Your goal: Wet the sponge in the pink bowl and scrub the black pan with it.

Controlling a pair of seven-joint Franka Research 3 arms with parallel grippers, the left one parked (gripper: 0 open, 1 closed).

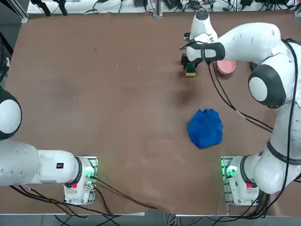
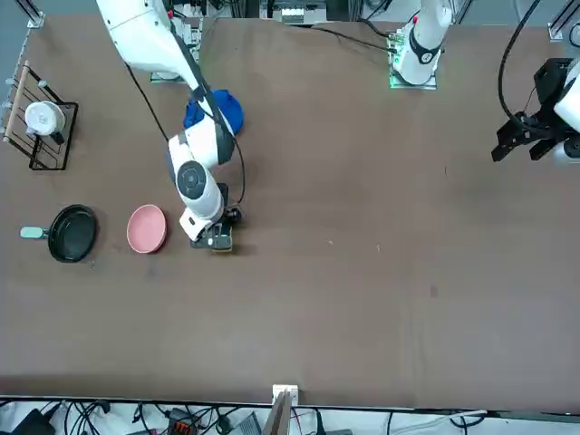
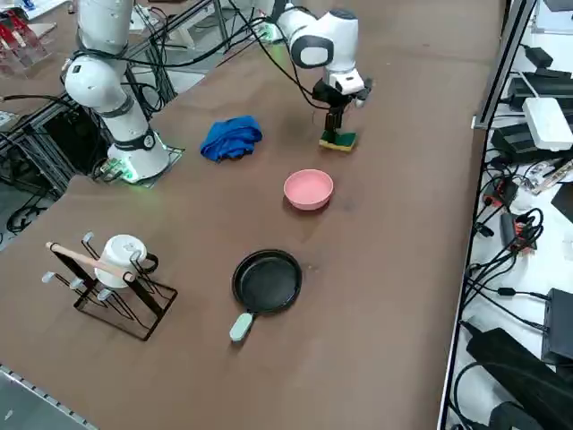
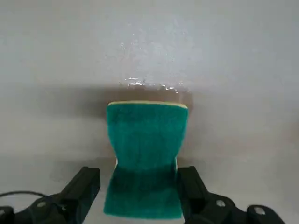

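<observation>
The sponge (image 4: 145,135) lies between the wide-parted fingers of my right gripper (image 4: 138,172), nearer one than the other, so I should centre myself over its narrow waist before closing gently and evenly.

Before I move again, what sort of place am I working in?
Probably a robotics lab: a second robot arm is mounted at the brown table, cables and electronics line its edge, and a drying rack makes a mock kitchen.

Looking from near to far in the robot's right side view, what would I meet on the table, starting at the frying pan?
Black frying pan, pink bowl, green-and-yellow sponge at the right gripper.
</observation>
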